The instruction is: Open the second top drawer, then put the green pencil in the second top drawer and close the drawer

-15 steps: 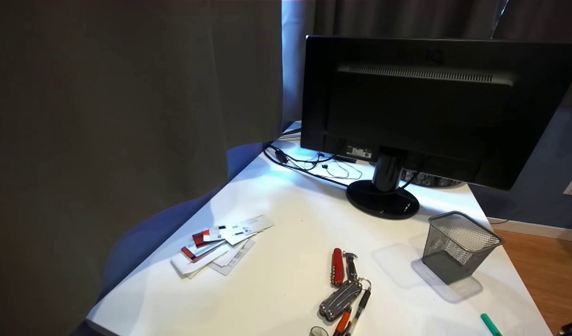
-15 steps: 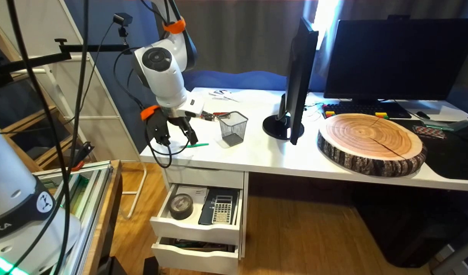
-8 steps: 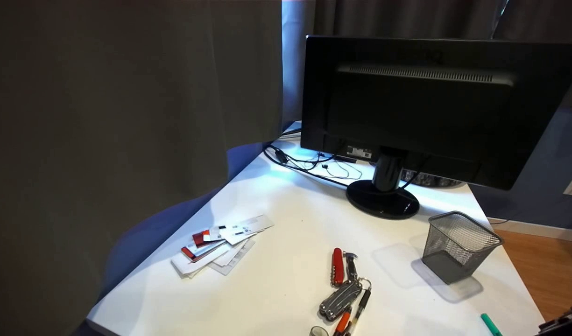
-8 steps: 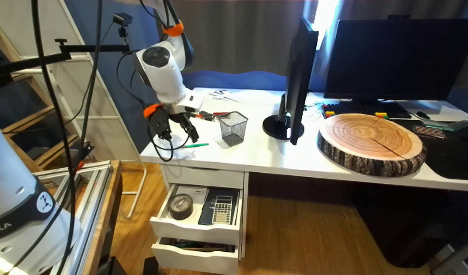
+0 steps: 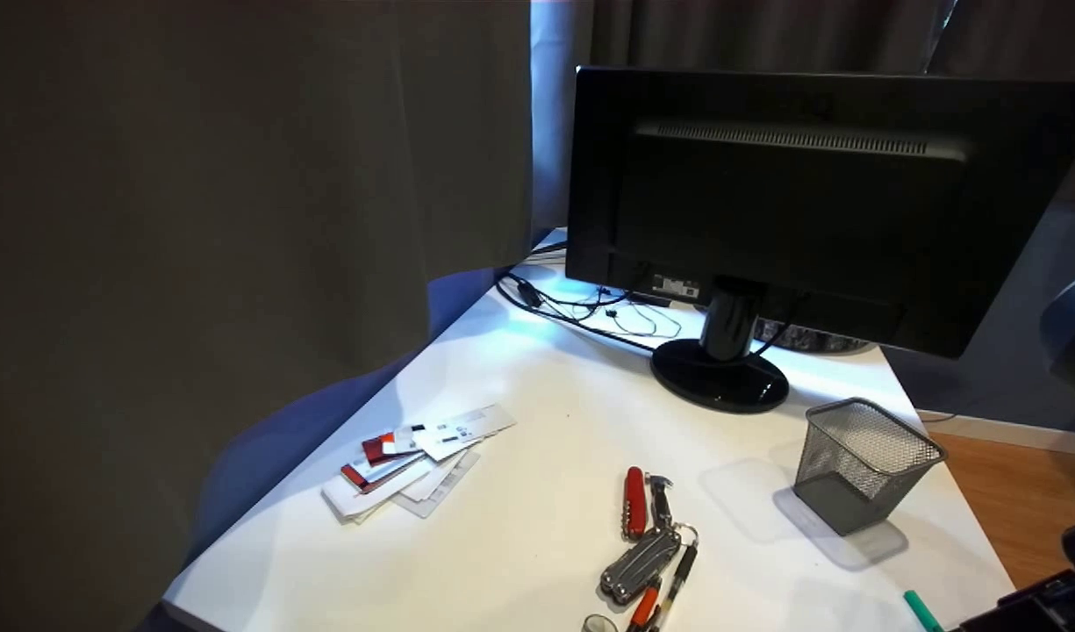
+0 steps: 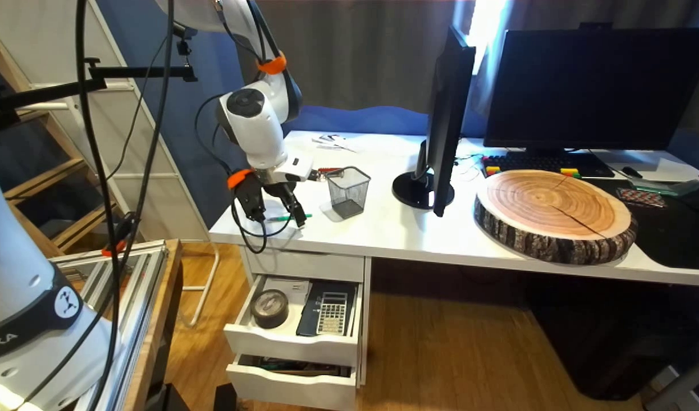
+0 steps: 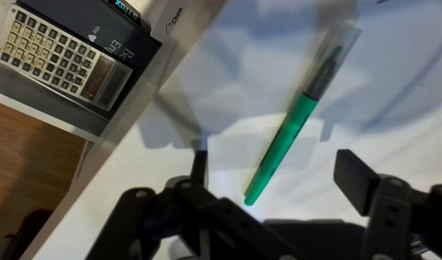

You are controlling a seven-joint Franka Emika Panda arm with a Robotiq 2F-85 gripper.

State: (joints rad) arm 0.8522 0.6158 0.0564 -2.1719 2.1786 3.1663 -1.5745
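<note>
The green pencil (image 7: 280,148) is a slim green pen with a clear capped end. It lies on the white desk and also shows in both exterior views (image 5: 921,610) (image 6: 279,218). My gripper (image 7: 274,169) is open and empty. In the wrist view, the pencil's green end lies between its fingers in the picture, apart from both. In an exterior view my gripper (image 6: 281,220) hangs over the pencil near the desk's front left corner. The second top drawer (image 6: 292,347) stands open below; its side wall (image 7: 44,116) shows in the wrist view.
The second drawer holds a calculator (image 6: 332,314) and a round roll (image 6: 270,308). The top drawer (image 6: 306,265) is shut; the third (image 6: 292,390) is partly open. A mesh cup (image 5: 853,483) stands beside the pencil. Tools (image 5: 647,562) and a monitor (image 5: 730,237) are further back.
My gripper has moved to the right and a little lower over the desk, in line with the pencil. The pencil and the drawers have not moved.
</note>
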